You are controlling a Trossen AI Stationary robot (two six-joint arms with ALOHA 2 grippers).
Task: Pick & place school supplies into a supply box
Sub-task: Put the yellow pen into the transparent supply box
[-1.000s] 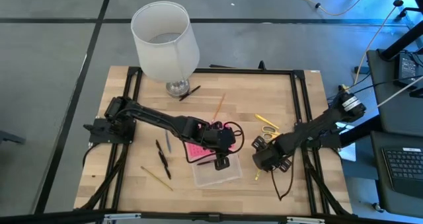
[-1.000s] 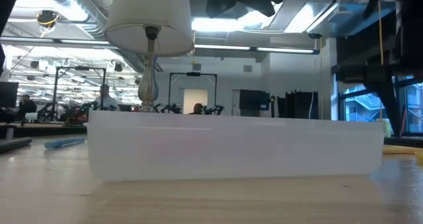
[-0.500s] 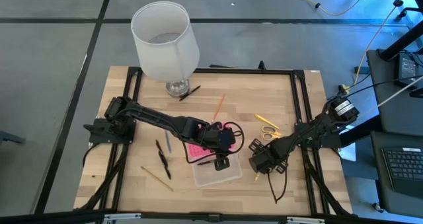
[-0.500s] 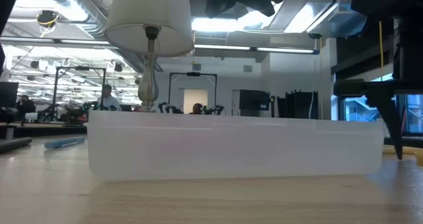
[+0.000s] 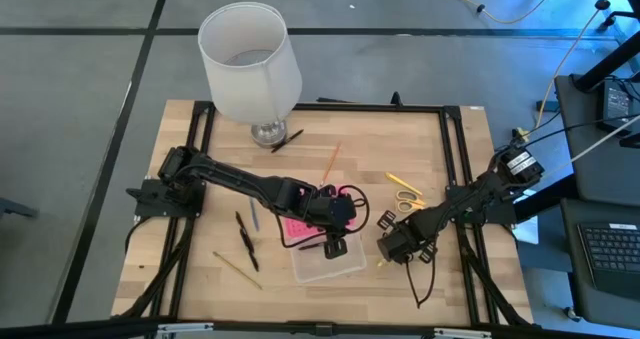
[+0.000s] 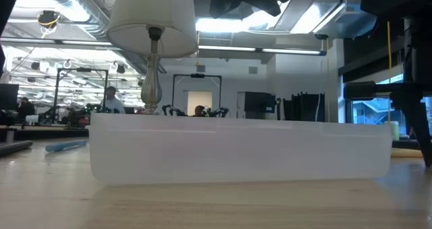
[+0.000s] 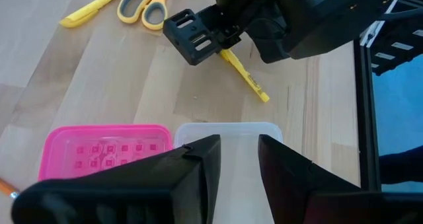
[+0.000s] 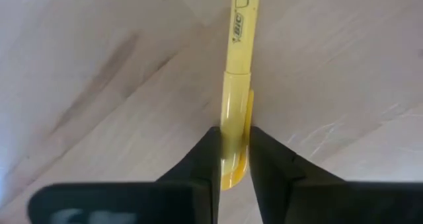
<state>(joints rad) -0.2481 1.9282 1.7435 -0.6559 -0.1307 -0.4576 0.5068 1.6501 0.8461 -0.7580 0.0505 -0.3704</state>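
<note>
The supply box stands open at mid-table, its clear base (image 5: pixel 330 263) near me and its pink lid (image 5: pixel 297 225) laid flat behind it. My left gripper (image 7: pixel 236 161) hovers over the base, open, with nothing between its fingers. Right of the box, my right gripper (image 8: pixel 233 158) points down at the table and is shut on a yellow pen (image 7: pixel 246 77) that lies flat on the wood. Yellow scissors (image 5: pixel 406 201) and another yellow pen (image 5: pixel 402 183) lie beyond it. To the box's left lie black pens (image 5: pixel 246 243), a grey-blue pen (image 5: pixel 253 215) and a tan pencil (image 5: pixel 236 269). My right gripper pinches the yellow pen at its clip end (image 8: pixel 232 128) between the two fingers. They come from above, pointing down, one on each long side of the pen. The pen lies flat on the table and runs away from the fingers.
A white-shaded lamp (image 5: pixel 250 64) stands at the far left of the table, with a black pen (image 5: pixel 286 139) beside its foot. An orange pencil (image 5: pixel 331 160) lies behind the box. A black frame (image 5: pixel 455 169) runs round the tabletop. Bare wood shows near the front edge.
My right gripper has sunk a little toward the table beside the box and has shut on the yellow pen, which stays on the wood. My left gripper has kept still over the box.
</note>
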